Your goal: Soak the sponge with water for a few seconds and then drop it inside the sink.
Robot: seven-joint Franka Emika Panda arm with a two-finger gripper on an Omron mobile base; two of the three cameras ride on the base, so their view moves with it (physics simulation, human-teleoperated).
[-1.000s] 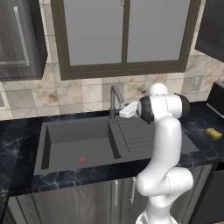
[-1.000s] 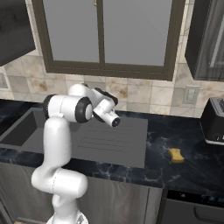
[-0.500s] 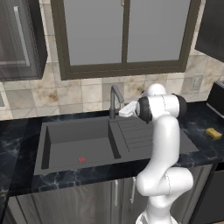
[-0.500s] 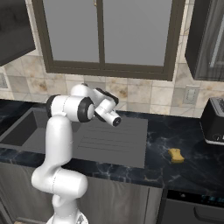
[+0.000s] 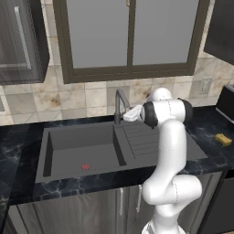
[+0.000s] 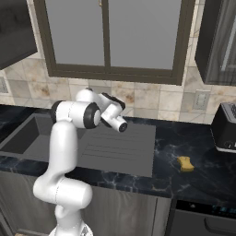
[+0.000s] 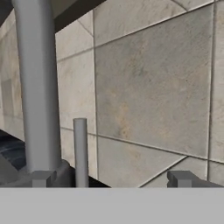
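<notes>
The sponge (image 5: 223,139) (image 6: 185,163), a small yellow-tan block, lies on the black counter far to the right of the sink (image 5: 68,157) (image 6: 115,152). My gripper (image 5: 127,117) (image 7: 111,179) is up at the grey gooseneck faucet (image 5: 119,101) (image 7: 37,87), behind the drainboard, and far from the sponge. It is open and holds nothing. In the hand view the faucet's thin upright lever (image 7: 80,151) stands between my fingertips (image 7: 41,178), nearer the left one; I cannot tell whether they touch. No water runs from the spout.
A toaster (image 6: 226,126) stands on the counter at the right, behind the sponge. The tiled wall (image 7: 153,87) is close in front of the hand. The ribbed drainboard (image 5: 141,139) lies to the right of the basin.
The arm has edged slightly left, bringing the hand a little closer to the faucet. The jaws stay open and the sponge has not moved.
</notes>
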